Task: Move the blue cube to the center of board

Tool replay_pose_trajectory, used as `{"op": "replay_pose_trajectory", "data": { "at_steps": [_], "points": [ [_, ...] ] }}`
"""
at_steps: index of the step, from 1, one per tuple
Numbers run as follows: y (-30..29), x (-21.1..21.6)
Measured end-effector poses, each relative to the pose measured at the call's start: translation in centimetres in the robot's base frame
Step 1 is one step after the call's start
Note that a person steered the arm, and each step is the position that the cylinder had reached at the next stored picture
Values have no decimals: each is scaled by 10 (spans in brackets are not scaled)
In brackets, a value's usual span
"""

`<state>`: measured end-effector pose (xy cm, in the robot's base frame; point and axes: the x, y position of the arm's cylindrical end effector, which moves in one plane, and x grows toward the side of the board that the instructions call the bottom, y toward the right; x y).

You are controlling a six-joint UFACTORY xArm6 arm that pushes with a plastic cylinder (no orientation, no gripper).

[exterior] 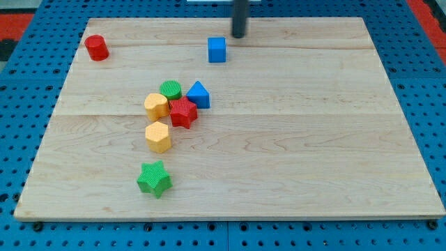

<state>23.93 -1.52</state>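
The blue cube (217,49) sits near the view's top, a little left of the middle of the wooden board (313,139). My tip (239,35) is the lower end of a dark rod that comes down from the view's top. It stands just above and to the right of the blue cube, a small gap apart from it.
A red cylinder (96,47) is at the top left. A cluster lies left of centre: green cylinder (170,90), blue triangular block (198,95), red star (182,112), a yellow heart-shaped block and a yellow hexagonal block (156,105) (158,137). A green star (154,179) is at the lower left.
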Motion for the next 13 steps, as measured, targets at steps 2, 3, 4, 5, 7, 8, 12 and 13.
{"op": "replay_pose_trajectory", "data": {
  "at_steps": [2,3,4,5,7,8,12,13],
  "points": [
    [7,63],
    [27,89],
    [49,86],
    [58,67],
    [86,106],
    [87,131],
    [34,144],
    [73,127]
  ]
}}
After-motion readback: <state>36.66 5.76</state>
